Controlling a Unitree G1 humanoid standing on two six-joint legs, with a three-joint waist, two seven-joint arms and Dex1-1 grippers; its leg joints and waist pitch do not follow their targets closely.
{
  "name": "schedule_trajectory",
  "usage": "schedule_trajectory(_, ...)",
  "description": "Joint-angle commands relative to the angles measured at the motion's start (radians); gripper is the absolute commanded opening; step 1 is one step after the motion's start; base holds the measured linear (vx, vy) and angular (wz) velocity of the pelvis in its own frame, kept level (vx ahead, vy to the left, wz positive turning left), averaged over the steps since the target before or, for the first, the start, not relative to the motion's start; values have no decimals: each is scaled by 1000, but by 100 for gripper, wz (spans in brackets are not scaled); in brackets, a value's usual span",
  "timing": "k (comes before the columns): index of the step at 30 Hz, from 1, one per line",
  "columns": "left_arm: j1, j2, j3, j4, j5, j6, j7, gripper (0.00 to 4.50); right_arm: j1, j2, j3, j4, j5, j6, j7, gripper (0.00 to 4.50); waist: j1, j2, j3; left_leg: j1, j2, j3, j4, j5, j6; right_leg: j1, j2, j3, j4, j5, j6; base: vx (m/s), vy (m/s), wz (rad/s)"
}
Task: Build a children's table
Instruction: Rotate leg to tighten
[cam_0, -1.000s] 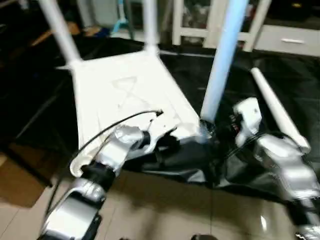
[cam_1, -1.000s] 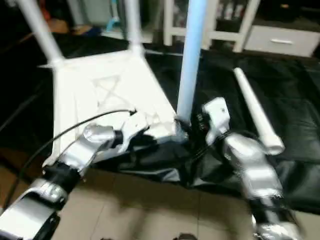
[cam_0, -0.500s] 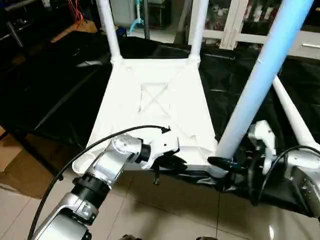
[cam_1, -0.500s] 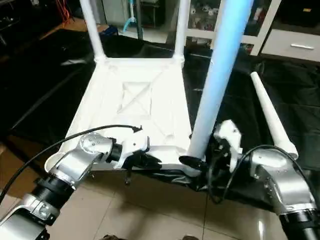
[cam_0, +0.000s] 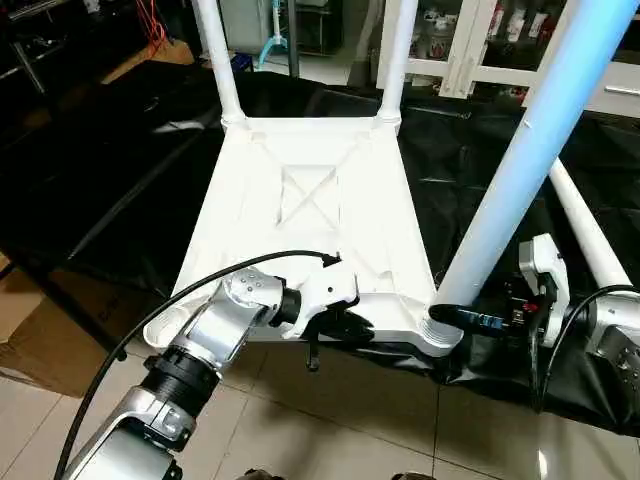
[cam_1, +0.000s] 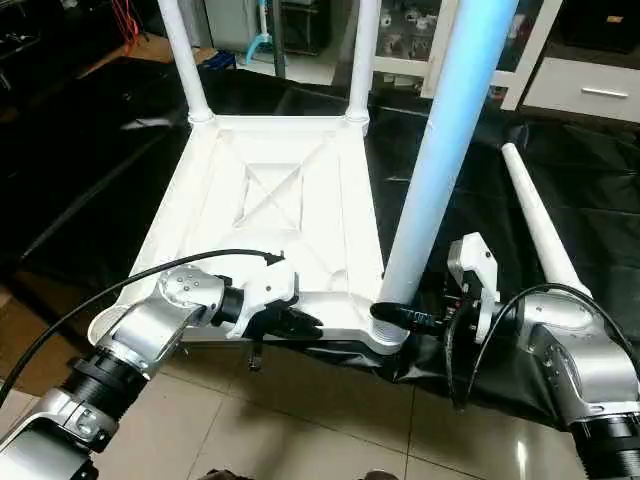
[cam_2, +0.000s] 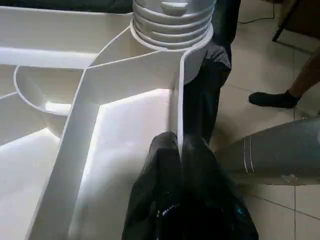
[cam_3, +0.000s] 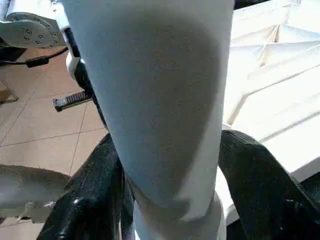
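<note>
**Upturned table top with three legs standing, both grippers at its near edge**

You are looking down at the white table top (cam_0: 310, 215), which is lying upside down on a black sheet (cam_0: 470, 170) spread over a table. Its X-ribbed underside is facing up. Two white legs are standing upright in the far corner sockets, the far left leg (cam_0: 218, 60) and the far right leg (cam_0: 397, 55). A third, near right leg (cam_0: 520, 160) is rising from the near right socket and leaning slightly toward your right. A loose leg (cam_1: 535, 220) is lying on the sheet, well to the right of the top.

Your left gripper (cam_0: 335, 325) is sitting at the near edge of the top, between the two near corners. Its black fingers (cam_2: 172, 165) are nearly closed, pinching the thin rim wall of the top between them, as the left wrist view is showing. The threaded base of the near right leg is showing just beyond that rim.

Your right gripper (cam_0: 470, 320) is reaching in level from the right, at the foot of the near right leg. In the right wrist view its fingers (cam_3: 95, 185) are standing on either side of the leg's base, spread about as wide as the tube. Whether the pads are actually pressing on the leg is hard to judge from here; they are looking very close to it or just touching.

A white cabinet (cam_0: 470, 40) with glass doors is standing beyond the sheet.
</note>
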Motion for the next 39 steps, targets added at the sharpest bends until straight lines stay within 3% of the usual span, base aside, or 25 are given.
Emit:
schedule_trajectory(1, -5, -13, 9, -59, -53, -8, -19, 0, -9, 18, -13, 43, -39, -16, -72, 254, -1, -26, -69, 29, 71, -38, -95, -155, 120, 37, -26, 17, -52, -197, -203, 0, 0, 0)
schedule_trajectory(3, -21, -25, 6, -28, -10, 14, 50, 0, -27, 76, -3, 89, -103, -26, -208, 225, -5, -28, -70, 27, 70, -39, -95, -158, 112, 38, -26, 17, -52, -203, -201, 0, 0, 0)
schedule_trajectory(5, -35, -41, 13, -3, 9, 48, 102, 0, -36, 115, 9, 115, -146, -25, -299, 216, -18, -27, -69, 23, 66, -40, -97, -166, 97, 36, -24, 15, -53, -221, -197, 0, 0, 0)
schedule_trajectory(6, -50, -59, 25, 22, 18, 76, 150, 0, -47, 150, 10, 138, -173, -15, -382, 209, -28, -29, -69, 20, 65, -43, -98, -180, 84, 42, -24, 13, -56, -248, -187, 0, 0, 0)
schedule_trajectory(7, -76, -91, 49, 65, 33, 109, 238, 0, -67, 201, 10, 174, -210, -2, -501, 209, -35, -25, -67, 20, 64, -45, -101, -207, 65, 40, -22, 12, -58, -289, -179, 0, 0, 0)
schedule_trajectory(8, -76, -91, 49, 65, 33, 109, 238, 0, -67, 201, 10, 174, -210, -2, -501, 202, -44, -24, -65, 20, 63, -44, -103, -226, 47, 36, -20, 12, -61, -313, -173, 0, 0, 0)
schedule_trajectory(9, -116, -145, 94, 126, 39, 163, 373, 0, -101, 277, 0, 230, -254, 11, -678, 202, -54, -28, -66, 22, 60, -48, -104, -275, 20, 38, -21, 9, -67, -365, -157, 0, 0, 0)
schedule_trajectory(10, -129, -165, 113, 144, 35, 186, 416, 0, -113, 303, -5, 249, -266, 13, -737, 202, -60, -28, -65, 25, 58, -45, -104, -293, 4, 32, -19, 9, -68, -375, -156, 0, 0, 0)
schedule_trajectory(11, -167, -219, 160, 191, 14, 207, 520, 0, -161, 375, -26, 328, -303, -11, -916, 195, -80, -28, -67, 27, 55, -50, -105, -345, -25, 30, -19, 7, -74, -410, -144, 0, 0, 0)
schedule_trajectory(14, -228, -299, 208, 256, -18, 166, 649, 0, -256, 491, -49, 487, -333, -78, -1160, 192, -112, -23, -70, 22, 48, -57, -105, -380, -33, 31, -20, 0, -80, -419, -133, 0, 0, 0)
schedule_trajectory(15, -248, -328, 220, 273, -30, 134, 671, 0, -294, 531, -46, 559, -346, -107, -1233, 191, -128, -9, -68, 20, 46, -60, -105, -395, -30, 30, -18, -4, -84, -396, -138, 0, 0, 0)
schedule_trajectory(16, -264, -351, 229, 284, -40, 116, 687, 0, -324, 563, -44, 618, -350, -131, -1282, 191, -146, -13, -71, 19, 43, -59, -102, -408, -26, 28, -17, -7, -85, -375, -148, 0, 0, 0)
schedule_trajectory(17, -271, -361, 233, 289, -43, 108, 693, 0, -338, 577, -44, 645, -352, -142, -1303, 191, -149, -13, -73, 19, 43, -61, -102, -408, -18, 34, -19, -9, -85, -367, -149, 0, 0, 0)
schedule_trajectory(18, -280, -367, 229, 296, -37, 107, 692, 0, -357, 592, -44, 676, -351, -158, -1315, 191, -149, -13, -77, 21, 44, -57, -99, -383, 8, 35, -23, -9, -86, -326, -159, 0, 0, 0)
schedule_trajectory(19, -285, -366, 224, 300, -26, 106, 690, 0, -374, 599, -42, 696, -361, -175, -1324, 191, -151, -8, -79, 14, 46, -57, -96, -335, 38, 41, -24, -9, -79, -259, -176, 0, 0, 0)
schedule_trajectory(21, -287, -356, 226, 308, -12, 112, 694, 0, -399, 613, -60, 715, -369, -208, -1336, 191, -154, -7, -80, 12, 47, -55, -93, -281, 75, 47, -25, -15, -72, -194, -195, 0, 0, 0)
schedule_trajectory(24, -274, -333, 224, 314, -3, 110, 690, 0, -415, 633, -84, 719, -333, -261, -1246, 191, -161, -8, -83, 6, 49, -56, -87, -224, 125, 54, -29, -21, -67, -168, -205, 0, 0, 0)
schedule_trajectory(25, -274, -327, 225, 325, -1, 103, 689, 0, -424, 636, -76, 728, -332, -294, -1209, 247, -162, -10, -82, 6, 51, -56, -84, -204, 144, 55, -30, -21, -65, -147, -212, 0, 0, 0)
schedule_trajectory(27, -266, -307, 217, 340, 6, 72, 668, 0, -415, 626, -34, 689, -334, -350, -1110, 261, -160, -8, -84, 4, 52, -56, -81, -172, 167, 59, -30, -24, -58, -111, -224, 0, 0, 0)
schedule_trajectory(29, -263, -304, 216, 338, 5, 66, 662, 0, -409, 622, -30, 674, -331, -350, -1095, 271, -158, -9, -86, 5, 54, -57, -77, -130, 191, 61, -30, -23, -51, -72, -235, 0, 0, 0)
schedule_trajectory(30, -257, -295, 212, 330, 0, 59, 633, 0, -389, 607, -20, 621, -326, -350, -1066, 283, -156, -15, -88, 5, 54, -57, -74, -98, 208, 62, -31, -23, -48, -52, -241, 0, 0, 0)
schedule_trajectory(33, -237, -264, 199, 303, -7, 52, 557, 0, -329, 563, -3, 481, -313, -335, -985, 309, -137, -12, -87, 9, 58, -56, -70, -49, 247, 60, -31, -22, -43, -38, -241, 0, 0, 0)
schedule_trajectory(36, -181, -173, 158, 233, -27, 8, 366, 0, -231, 452, -12, 287, -261, -193, -830, 347, -109, -16, -81, 10, 61, -59, -74, -41, 260, 63, -28, -18, -44, -63, -234, 0, 0, 0)
schedule_trajectory(37, -131, -109, 130, 155, -62, -21, 215, 0, -186, 364, -5, 212, -221, -164, -695, 353, -97, -12, -80, 13, 63, -58, -75, -49, 256, 58, -27, -16, -43, -79, -234, 0, 0, 0)
schedule_trajectory(39, -90, -57, 101, 90, -86, -29, 104, 0, -153, 297, -3, 161, -180, -157, -579, 358, -81, -13, -75, 16, 67, -54, -80, -101, 239, 53, -26, -11, -48, -128, -233, 0, 0, 0)
